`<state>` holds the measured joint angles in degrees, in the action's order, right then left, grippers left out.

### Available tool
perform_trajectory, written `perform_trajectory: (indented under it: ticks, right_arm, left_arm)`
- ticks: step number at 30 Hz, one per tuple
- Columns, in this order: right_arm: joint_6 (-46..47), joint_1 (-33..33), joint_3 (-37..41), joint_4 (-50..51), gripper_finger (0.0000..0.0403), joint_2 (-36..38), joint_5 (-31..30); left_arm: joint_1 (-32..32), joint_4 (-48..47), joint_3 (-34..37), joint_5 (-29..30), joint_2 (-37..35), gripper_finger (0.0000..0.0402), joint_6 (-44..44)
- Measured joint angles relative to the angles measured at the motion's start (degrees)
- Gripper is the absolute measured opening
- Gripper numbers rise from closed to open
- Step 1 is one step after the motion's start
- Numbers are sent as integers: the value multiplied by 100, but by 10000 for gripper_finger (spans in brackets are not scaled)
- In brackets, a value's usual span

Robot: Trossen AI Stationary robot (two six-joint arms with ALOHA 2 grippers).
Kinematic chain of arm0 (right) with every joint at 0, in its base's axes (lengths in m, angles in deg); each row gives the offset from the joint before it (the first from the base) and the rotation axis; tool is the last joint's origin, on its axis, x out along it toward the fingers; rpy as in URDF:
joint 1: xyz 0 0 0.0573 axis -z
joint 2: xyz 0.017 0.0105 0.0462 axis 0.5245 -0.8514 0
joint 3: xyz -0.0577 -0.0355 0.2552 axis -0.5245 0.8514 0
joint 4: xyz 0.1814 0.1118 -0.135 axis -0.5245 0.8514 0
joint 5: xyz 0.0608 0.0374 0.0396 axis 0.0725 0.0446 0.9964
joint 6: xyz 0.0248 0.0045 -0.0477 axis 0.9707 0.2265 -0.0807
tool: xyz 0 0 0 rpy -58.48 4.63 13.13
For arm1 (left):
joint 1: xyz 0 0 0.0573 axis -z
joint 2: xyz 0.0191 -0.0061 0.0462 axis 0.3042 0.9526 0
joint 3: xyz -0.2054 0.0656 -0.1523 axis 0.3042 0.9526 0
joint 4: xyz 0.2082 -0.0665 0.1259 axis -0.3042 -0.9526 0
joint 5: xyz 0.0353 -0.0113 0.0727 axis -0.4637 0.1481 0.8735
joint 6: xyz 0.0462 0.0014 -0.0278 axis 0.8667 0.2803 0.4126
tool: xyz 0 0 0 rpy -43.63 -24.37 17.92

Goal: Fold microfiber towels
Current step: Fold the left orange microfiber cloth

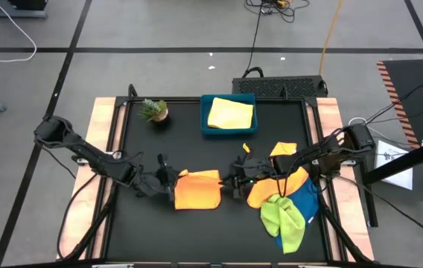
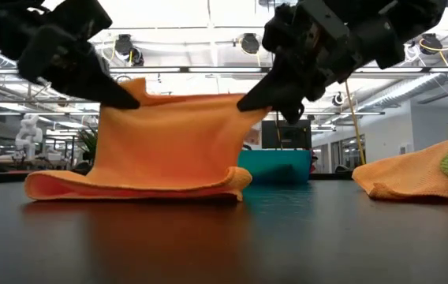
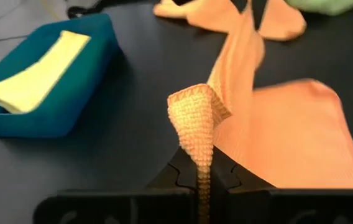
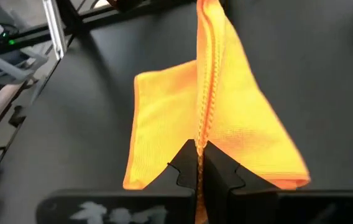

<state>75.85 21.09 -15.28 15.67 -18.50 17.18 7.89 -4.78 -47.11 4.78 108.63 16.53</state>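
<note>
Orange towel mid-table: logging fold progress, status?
Left gripper and right gripper both shut on orange towel. Top edge lifted, lower part on table. Nothing in the way.

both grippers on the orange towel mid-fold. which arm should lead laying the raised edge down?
Either; probably both together. The left gripper and right gripper are each shut on a corner of the orange towel, holding its edge taut and raised above the table.

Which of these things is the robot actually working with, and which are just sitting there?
In use: orange towel, pinched by left gripper and right gripper.
Waiting towels: second orange, lime green, blue, yellow in the tray.
Lying about: small potted plant.
</note>
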Motion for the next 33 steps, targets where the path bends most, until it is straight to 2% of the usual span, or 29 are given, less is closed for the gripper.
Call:
perform_trajectory:
  ticks: [6, 15, 21, 28, 33]
  right_arm:
    - [8, -83, 0, -346, 0, -322, 140]
    - [11, -354, 0, -918, 0, -695, 151]
    - [142, -450, 0, -1252, 5, -1038, 178]
    - [162, -463, 7, -1338, 47, -1125, 459]
    - [205, -461, 7, -1403, 79, -1125, 470]
  left_arm:
    - [412, 70, 2, 217, 443, 3, -158]
    - [805, 56, 0, 180, 578, 11, -348]
    - [834, 54, 0, -449, 580, 14, -355]
    - [842, 72, 1, -1212, 580, 17, -464]
    - [904, 109, 0, -1386, 580, 38, -493]
